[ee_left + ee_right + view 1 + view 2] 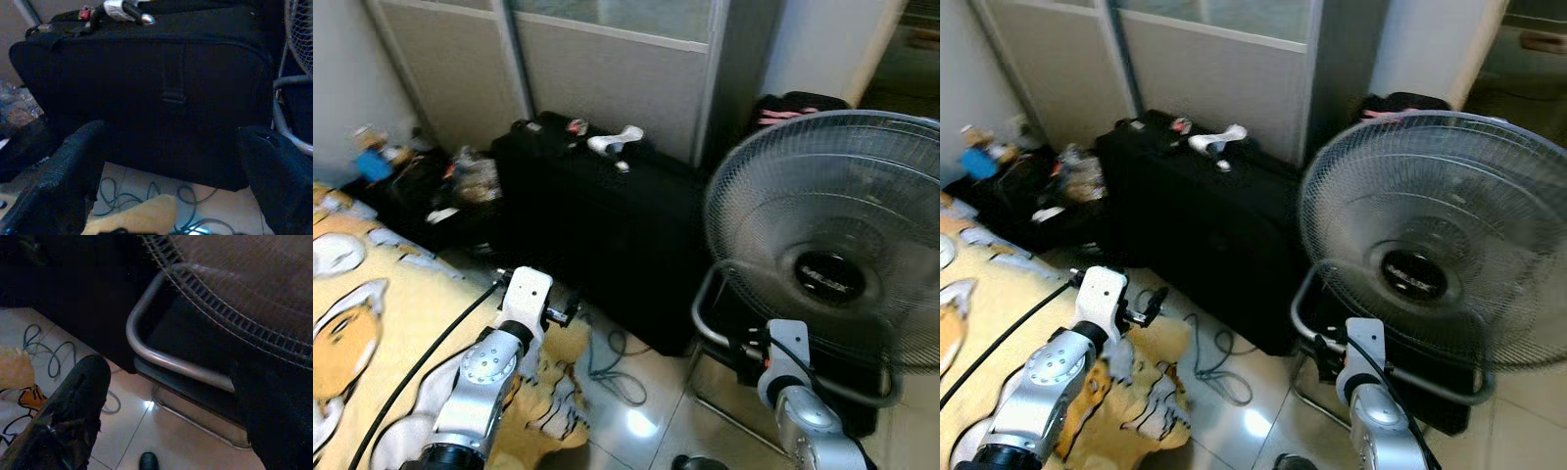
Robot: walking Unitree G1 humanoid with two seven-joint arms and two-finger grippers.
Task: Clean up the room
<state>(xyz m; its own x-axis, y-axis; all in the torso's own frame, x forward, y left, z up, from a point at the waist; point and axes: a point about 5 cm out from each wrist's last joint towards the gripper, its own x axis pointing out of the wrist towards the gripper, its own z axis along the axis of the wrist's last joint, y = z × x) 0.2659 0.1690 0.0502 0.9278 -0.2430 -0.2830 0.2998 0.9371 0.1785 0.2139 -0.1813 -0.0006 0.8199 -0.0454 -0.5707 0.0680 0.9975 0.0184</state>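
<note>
Left eye view: a black suitcase [607,240] lies on its side against the grey partition [607,69], with a white handle-like object [615,142] and a small red tag on top. Left of it, dark bags [421,191] hold crinkled wrappers and small clutter, too blurred to sort. A yellow cartoon blanket [382,333] spreads over a raised bed at the left. A grey cable [612,367] loops on the tiles between blanket and suitcase. A fan [832,240] in a metal frame stands on the right. The left gripper [563,311] hangs over the blanket's edge, just short of the suitcase; the right gripper [744,352] sits at the fan's frame.

Right eye view: same layout; a pink-striped dark bag [1400,106] shows behind the fan.

Left wrist view: the fingers [68,166] stand wide apart, holding nothing, facing the suitcase's side, cable and blanket corner below.

Right wrist view: the fingers [78,396] are spread, released, before the fan's metal bar [161,357].
</note>
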